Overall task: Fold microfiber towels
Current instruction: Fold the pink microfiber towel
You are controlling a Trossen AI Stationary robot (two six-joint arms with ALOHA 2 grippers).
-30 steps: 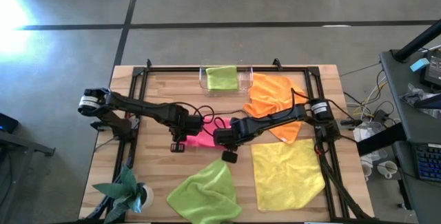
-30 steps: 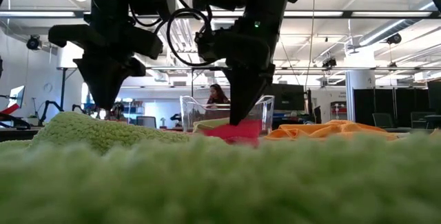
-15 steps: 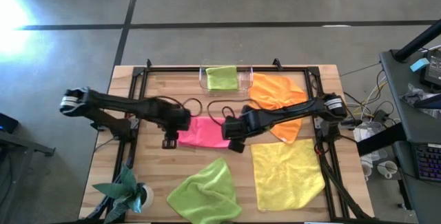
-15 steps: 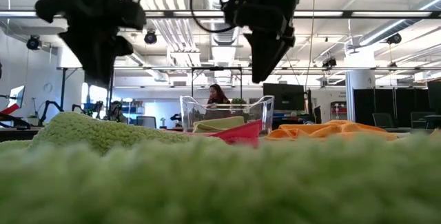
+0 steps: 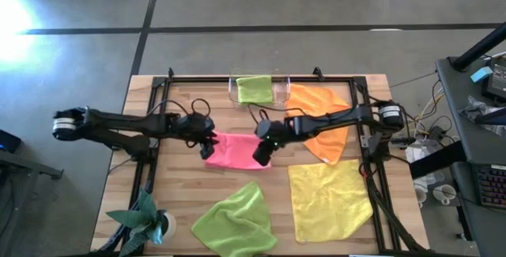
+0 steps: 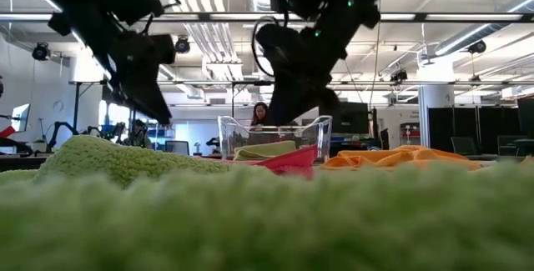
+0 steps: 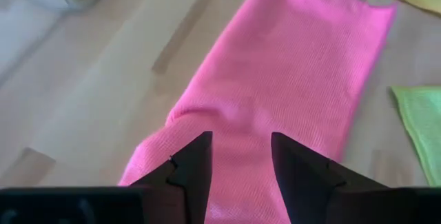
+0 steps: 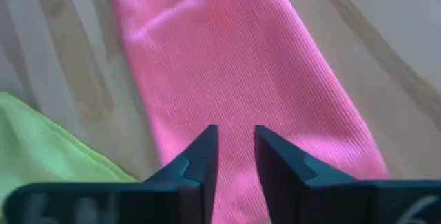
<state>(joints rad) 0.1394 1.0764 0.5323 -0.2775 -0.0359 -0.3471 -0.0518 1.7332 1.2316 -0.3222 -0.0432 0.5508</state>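
No lettering, labels, brand marks, numbers or signs can be read anywhere in these views: nothing legible on the table, the cloths, the arms or in the room beyond

one pink towel (image 5: 235,149), two green towels (image 5: 234,221), one orange towel (image 5: 315,107), one yellow towel (image 5: 330,198), one tray (image 5: 281,91)

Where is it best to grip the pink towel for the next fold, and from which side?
Probably the two short ends of the pink towel: it lies flat as a long strip, and the left gripper and right gripper hover open there. Pinch an edge from above.
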